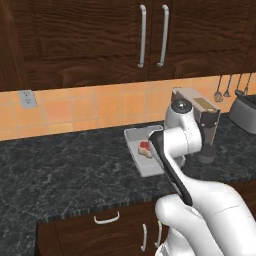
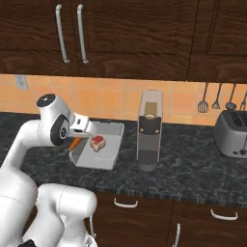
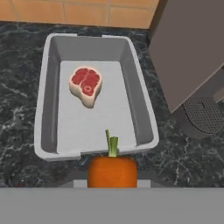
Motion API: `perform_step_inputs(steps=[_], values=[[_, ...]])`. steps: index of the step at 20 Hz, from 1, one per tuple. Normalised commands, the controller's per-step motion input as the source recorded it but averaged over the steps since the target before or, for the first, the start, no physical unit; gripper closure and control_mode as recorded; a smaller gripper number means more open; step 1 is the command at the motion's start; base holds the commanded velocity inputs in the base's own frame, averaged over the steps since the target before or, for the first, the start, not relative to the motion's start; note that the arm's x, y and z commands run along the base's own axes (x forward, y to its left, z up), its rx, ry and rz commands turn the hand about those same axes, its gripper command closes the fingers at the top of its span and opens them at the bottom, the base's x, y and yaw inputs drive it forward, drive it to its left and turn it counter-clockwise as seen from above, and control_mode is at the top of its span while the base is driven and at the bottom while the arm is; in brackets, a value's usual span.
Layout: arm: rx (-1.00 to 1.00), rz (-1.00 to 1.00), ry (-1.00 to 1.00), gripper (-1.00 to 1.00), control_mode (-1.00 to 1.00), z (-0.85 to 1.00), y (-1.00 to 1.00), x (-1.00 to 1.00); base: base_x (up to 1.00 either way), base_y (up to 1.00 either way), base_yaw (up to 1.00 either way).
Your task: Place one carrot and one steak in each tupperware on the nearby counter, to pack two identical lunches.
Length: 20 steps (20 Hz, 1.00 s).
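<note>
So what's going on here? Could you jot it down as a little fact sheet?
Place: black speckled counter in a kitchen
Tray: grey tupperware beside a coffee machine
In tray: one steak, lying flat
Held: carrot, green stem pointing at the tray
Jaws: gripper shut on the carrot, at the tray's near rim
Also there: toaster

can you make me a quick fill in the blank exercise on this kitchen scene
1. The light-grey rectangular tray already holds one red-pink ____.
2. The gripper is shut on an orange ____ with a green stem.
3. The tray stands on the black speckled stone ____.
4. The tall grey coffee machine stands ____ the tray, not in it.

Missing words: steak; carrot; counter; beside
</note>
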Motion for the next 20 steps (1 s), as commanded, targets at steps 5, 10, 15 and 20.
perform_step_inputs(steps=[5,10,15,20], values=[[0.0,0.02,0.18,1.0,-1.0,-0.41,-0.18,0.8,0.0,0.0,0.0],[0.0,0.0,0.13,1.0,-1.0,-0.46,0.0,0.77,0.0,0.0,0.0],[0.0,0.0,0.12,1.0,-1.0,-0.54,0.0,0.65,0.0,0.0,0.0],[0.0,0.0,0.16,1.0,-1.0,-0.6,-0.05,0.43,0.0,0.0,0.0]])
